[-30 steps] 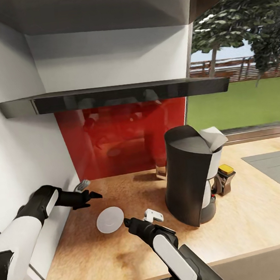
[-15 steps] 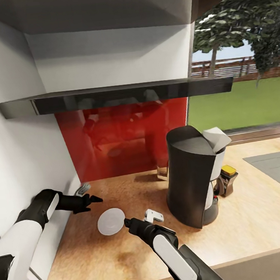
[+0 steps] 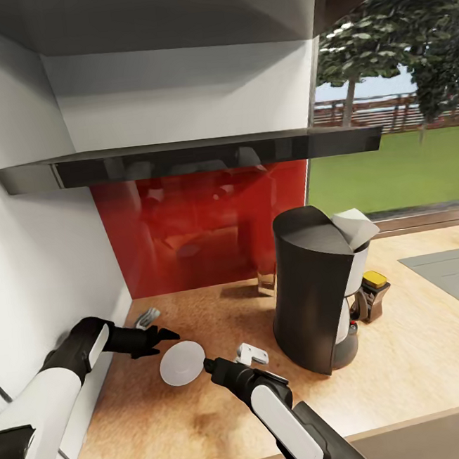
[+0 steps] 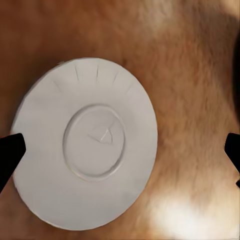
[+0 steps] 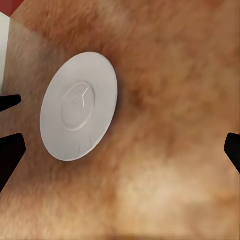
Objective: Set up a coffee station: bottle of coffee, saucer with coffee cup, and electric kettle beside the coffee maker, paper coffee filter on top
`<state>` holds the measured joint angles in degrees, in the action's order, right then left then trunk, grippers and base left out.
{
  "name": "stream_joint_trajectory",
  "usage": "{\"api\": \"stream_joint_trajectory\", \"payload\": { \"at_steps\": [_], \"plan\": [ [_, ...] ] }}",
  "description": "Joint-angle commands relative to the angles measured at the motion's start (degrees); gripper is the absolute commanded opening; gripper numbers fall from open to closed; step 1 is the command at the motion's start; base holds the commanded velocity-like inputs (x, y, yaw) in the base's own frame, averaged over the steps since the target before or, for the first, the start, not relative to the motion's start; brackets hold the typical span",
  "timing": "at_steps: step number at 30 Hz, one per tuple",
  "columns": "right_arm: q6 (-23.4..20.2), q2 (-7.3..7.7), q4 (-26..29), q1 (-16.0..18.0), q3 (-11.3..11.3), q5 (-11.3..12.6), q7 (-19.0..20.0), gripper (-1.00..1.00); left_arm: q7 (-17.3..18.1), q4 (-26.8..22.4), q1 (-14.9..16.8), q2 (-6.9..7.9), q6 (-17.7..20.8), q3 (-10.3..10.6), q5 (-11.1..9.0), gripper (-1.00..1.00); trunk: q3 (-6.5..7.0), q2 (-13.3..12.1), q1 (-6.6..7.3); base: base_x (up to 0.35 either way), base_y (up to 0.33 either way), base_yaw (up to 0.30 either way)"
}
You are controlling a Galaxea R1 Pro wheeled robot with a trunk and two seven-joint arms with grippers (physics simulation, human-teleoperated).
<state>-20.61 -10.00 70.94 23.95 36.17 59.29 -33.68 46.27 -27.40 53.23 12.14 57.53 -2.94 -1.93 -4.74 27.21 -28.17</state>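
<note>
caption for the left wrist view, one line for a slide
Open left gripper above the empty white saucer lying flat on the tan wood-look countertop.

From my head view the coffee maker (image 3: pixel 313 288) hides at most a little of the bottle of coffee (image 3: pixel 371 294); I get its yellow lid and most of its body. My right arm runs off the picture's bottom edge. In my left wrist view the fingertips (image 4: pixel 10 152) are clipped at the sides.
</note>
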Motion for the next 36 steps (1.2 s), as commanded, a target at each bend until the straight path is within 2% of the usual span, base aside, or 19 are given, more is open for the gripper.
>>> {"api": "stream_joint_trajectory", "payload": {
  "at_steps": [1,21,26,36],
  "plan": [
    [-0.13,0.0,0.08,0.06,0.04,0.3,-0.42,1.0,0.01,-0.01,-0.02,-0.14,0.41,-0.14,-0.26,1.0,-0.12,0.12,-0.03,0.0,0.0,0.0],
    [-0.13,0.0,0.16,0.04,0.05,0.39,-0.42,1.0,0.39,-0.73,-0.2,-0.59,0.16,-0.45,-0.7,1.0,-0.12,0.12,-0.03,0.01,0.004,0.0],
    [-0.15,0.0,0.16,0.04,0.07,0.38,-0.42,1.0,0.33,-0.42,-0.23,-1.7,-0.69,-0.49,-0.7,1.0,-0.12,0.12,-0.03,0.116,0.049,0.0],
    [-0.14,0.0,0.16,0.04,0.04,0.38,-0.43,1.0,0.31,-0.02,-0.27,-2.57,-0.89,-0.49,-0.71,1.0,-0.12,0.12,-0.03,0.022,0.006,0.0]
  ]
}}
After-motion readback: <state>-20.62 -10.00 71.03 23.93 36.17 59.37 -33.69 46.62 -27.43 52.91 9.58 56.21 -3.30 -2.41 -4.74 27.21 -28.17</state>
